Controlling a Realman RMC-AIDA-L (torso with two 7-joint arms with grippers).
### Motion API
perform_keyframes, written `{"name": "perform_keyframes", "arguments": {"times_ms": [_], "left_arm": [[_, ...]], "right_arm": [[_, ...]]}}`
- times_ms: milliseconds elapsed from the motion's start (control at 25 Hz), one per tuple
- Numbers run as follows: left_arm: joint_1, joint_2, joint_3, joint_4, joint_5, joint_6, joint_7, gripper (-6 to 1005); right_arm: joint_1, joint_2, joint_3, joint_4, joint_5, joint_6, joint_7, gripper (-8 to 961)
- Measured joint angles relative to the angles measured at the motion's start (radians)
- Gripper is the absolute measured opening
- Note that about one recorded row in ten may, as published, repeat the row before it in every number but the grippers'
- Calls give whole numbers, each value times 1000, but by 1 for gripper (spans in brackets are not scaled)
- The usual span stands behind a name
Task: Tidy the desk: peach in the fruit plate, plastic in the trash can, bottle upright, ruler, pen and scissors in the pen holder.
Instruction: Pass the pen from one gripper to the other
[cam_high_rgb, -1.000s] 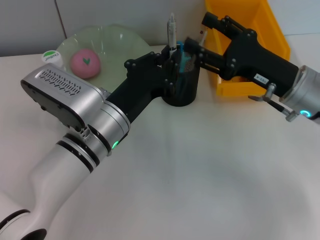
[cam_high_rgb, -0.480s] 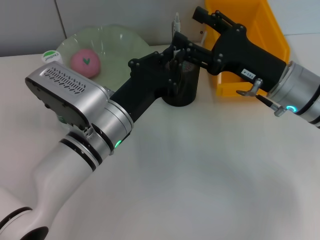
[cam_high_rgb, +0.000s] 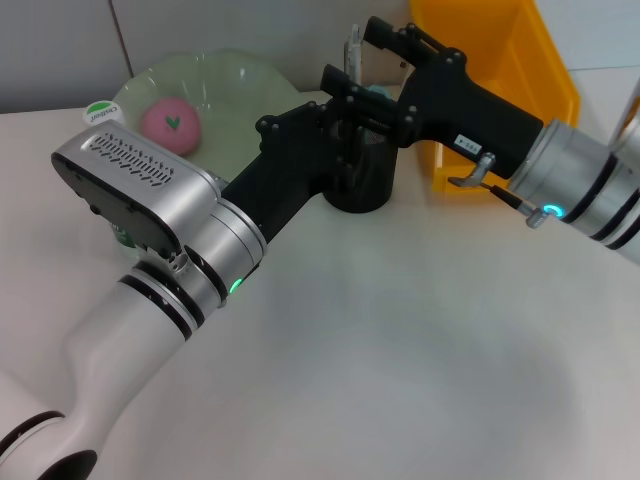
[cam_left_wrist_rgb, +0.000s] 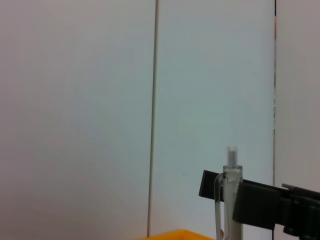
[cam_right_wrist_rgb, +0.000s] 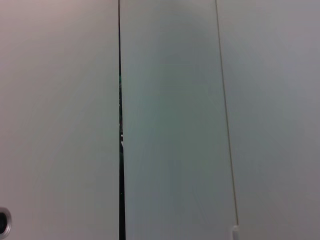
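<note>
Over the last second the right tool (cam_high_rgb: 345, 85) has swung left from beside the yellow bin (cam_high_rgb: 555, 85) to sit over the pen holder (cam_high_rgb: 360, 170), crowding against the left tool (cam_high_rgb: 345, 125), which has stayed at the holder's left rim. The pen (cam_high_rgb: 352, 45) has kept its place, held upright by the left tool with its clear top showing above both tools; the left wrist view shows the same pen (cam_left_wrist_rgb: 227, 195) with a dark arm part beside it. I judge this to be a late step — the pen being handed from the left tool to the right. The left tool is narrow, gripping the pen; the right tool is wide open.

The peach (cam_high_rgb: 170, 125) lies in the plate (cam_high_rgb: 240, 85), far left, so that part looks done. The bottle (cam_high_rgb: 105, 112) is mostly hidden behind the left arm; only its cap shows, so its pose is unsure.

Writing: the cap bears small green letters and the right arm a white sticker, neither readable.
</note>
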Motion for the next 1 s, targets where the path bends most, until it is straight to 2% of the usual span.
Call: {"name": "perform_keyframes", "arguments": {"times_ms": [360, 600, 680, 1000], "left_arm": [[-4, 0, -7, -2, -1, -13, 0, 138], [-7, 0, -7, -2, -17, -13, 7, 138], [-11, 0, -4, -1, -39, -13, 27, 138], [-12, 0, 1, 1, -60, -13, 51, 139]], "right_arm": [[18, 1, 9, 45, 13, 20, -48, 743], [25, 0, 9, 79, 40, 34, -92, 508], [27, 0, 11, 90, 49, 43, -106, 295], [28, 0, 11, 117, 83, 48, -146, 290]]}}
